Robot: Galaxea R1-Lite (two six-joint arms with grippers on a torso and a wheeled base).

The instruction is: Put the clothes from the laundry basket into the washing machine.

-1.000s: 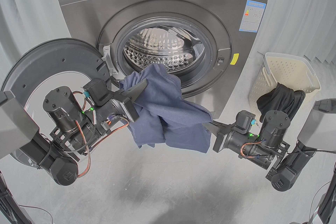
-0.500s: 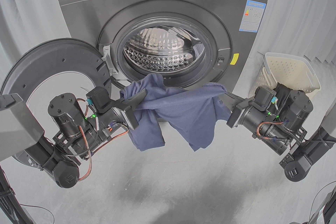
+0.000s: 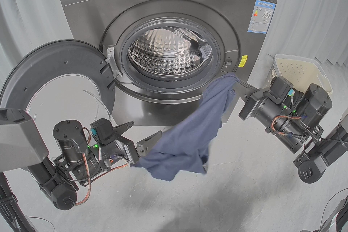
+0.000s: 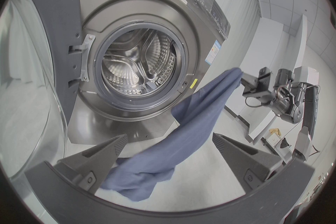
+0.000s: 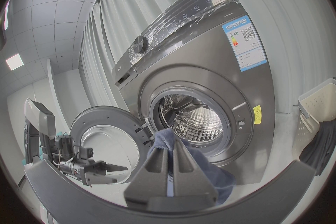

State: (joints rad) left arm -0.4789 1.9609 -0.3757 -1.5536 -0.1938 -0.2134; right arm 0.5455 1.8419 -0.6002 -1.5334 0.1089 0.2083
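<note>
Grey floor (image 3: 217, 200) and a pale pleated curtain (image 3: 311, 8) surround a front-loading washing machine (image 3: 166, 0). Its round door (image 3: 54, 62) stands fully open, swung out to the robot's left, exposing the perforated steel drum (image 3: 166, 51).

Right gripper (image 3: 239, 86): positioned in front of the machine, beside the lower right edge of the door opening. Its jaws are clenched on one corner of a blue garment (image 3: 188, 135); the right wrist view shows the two fingers (image 5: 159, 168) pressed together with blue cloth between them.

Blue garment: outside the drum. It hangs from the right gripper and slopes down across the machine's front towards the robot's left, clear of the floor.

Left gripper (image 3: 145, 129): held low, in front of the open door. Its jaws are released and spread wide. The lower end of the garment lies just beside its fingers; contact cannot be confirmed.

Laundry basket (image 5: 318, 102): cream, perforated, standing on the floor to the right of the machine, behind the right arm. A black garment (image 5: 320, 144) is draped over its rim.
</note>
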